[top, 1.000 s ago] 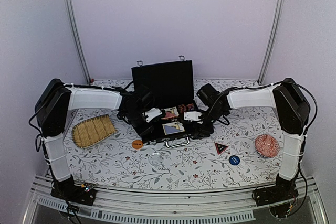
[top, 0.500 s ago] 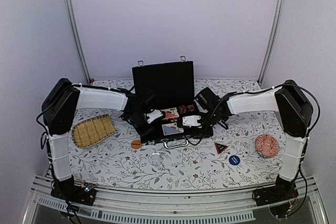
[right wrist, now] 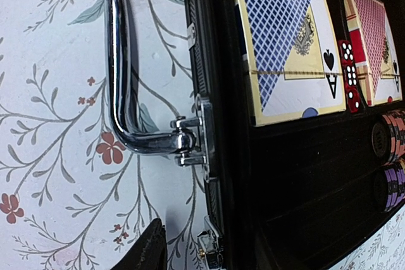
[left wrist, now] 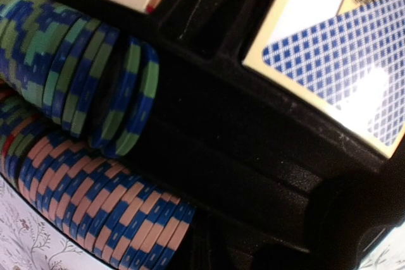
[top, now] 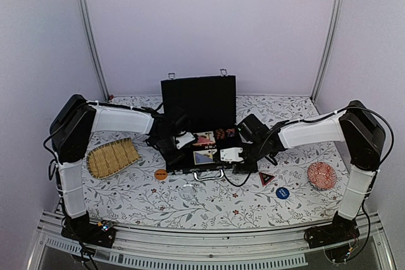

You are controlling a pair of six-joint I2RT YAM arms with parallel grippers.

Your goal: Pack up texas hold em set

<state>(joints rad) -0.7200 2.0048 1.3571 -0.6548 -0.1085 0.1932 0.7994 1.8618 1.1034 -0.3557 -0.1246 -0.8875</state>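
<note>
The black case [top: 198,102] stands open with its lid upright, silver handle [right wrist: 120,74] at the front. Blue-backed deck [right wrist: 285,42], red-backed deck [right wrist: 373,42] and red dice [right wrist: 348,74] lie in its slots. Green-and-blue chips [left wrist: 82,74] and orange-and-blue chips [left wrist: 95,200] fill only the back of the rows on the left side. My left gripper [top: 180,142] is low inside the case's left part, shut, its fingers hidden in the dark. My right gripper [right wrist: 209,254] is open astride the case's front wall [right wrist: 215,124], one finger [right wrist: 142,248] outside over the cloth and apart from the wall.
On the flowered cloth in front lie an orange disc [top: 161,173], a blue disc [top: 282,192] and a black-and-red triangle [top: 266,177]. A woven straw tray [top: 112,157] sits at the left, a red patterned bowl [top: 321,175] at the right.
My right gripper has moved toward the near side, from over the case's tray to its front wall, and its jaws have narrowed. The left gripper stays low in the case.
</note>
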